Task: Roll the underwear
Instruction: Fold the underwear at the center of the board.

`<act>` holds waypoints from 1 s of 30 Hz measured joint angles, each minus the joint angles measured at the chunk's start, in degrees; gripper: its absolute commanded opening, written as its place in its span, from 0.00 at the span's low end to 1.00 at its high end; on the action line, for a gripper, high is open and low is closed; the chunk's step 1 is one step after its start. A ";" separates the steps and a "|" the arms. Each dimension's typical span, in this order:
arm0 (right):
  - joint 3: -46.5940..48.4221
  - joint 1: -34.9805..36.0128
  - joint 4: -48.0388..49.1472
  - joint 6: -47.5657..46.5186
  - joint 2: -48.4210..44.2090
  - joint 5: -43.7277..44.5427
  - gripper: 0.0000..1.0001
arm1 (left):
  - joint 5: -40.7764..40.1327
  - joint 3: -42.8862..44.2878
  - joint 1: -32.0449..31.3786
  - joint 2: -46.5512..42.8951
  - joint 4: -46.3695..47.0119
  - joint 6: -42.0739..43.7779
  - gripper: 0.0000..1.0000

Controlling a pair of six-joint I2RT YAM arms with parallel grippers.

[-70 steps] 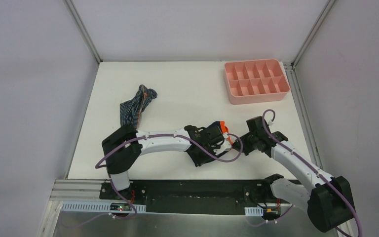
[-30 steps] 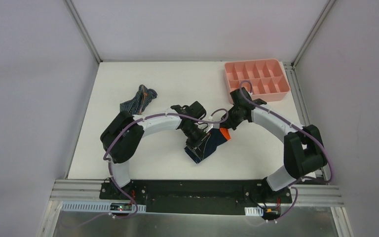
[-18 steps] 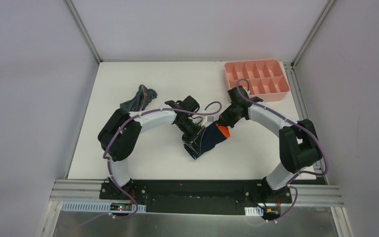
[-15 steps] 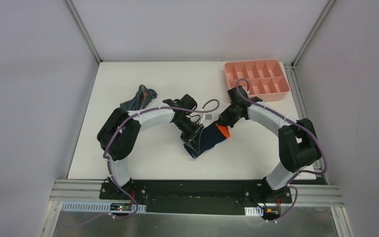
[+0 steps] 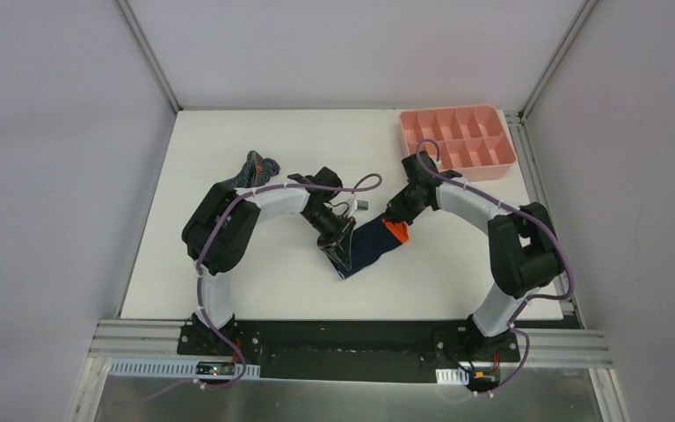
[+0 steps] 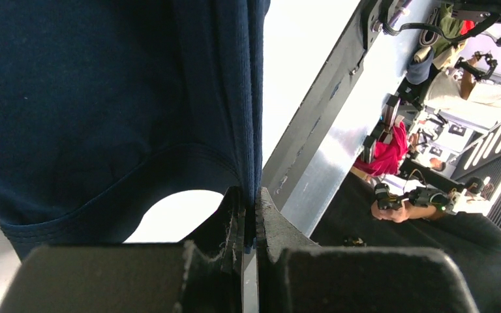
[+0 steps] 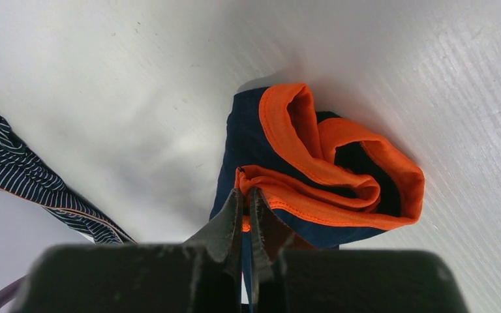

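Navy briefs [image 5: 373,246] are being clamped, unrolled, by left gripper [image 6: 253,195] and right gripper [image 7: 246,192]; striped briefs [image 5: 255,165] are lying untouched, far left.

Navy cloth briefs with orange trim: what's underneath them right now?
Only the white table shows beneath the navy cloth briefs with orange trim, around their edges and through a leg opening. The patch directly under the cloth is covered.
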 measured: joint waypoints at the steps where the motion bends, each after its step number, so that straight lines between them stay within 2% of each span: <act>1: 0.02 0.00 0.04 0.00 0.20 0.02 0.00 | 0.00 0.00 0.15 0.24 0.00 0.04 0.00; 7: 0.02 -0.02 0.11 0.09 0.46 1.07 0.00 | -0.33 0.96 1.16 0.37 -0.90 0.13 0.01; 16: -0.17 -0.15 0.37 0.50 -1.29 4.33 0.00 | -1.84 7.43 1.11 1.01 -5.70 0.07 0.01; 30: -1.73 -1.99 1.55 1.49 -2.75 6.73 0.00 | -3.61 17.11 2.34 10.19 -12.11 1.88 0.00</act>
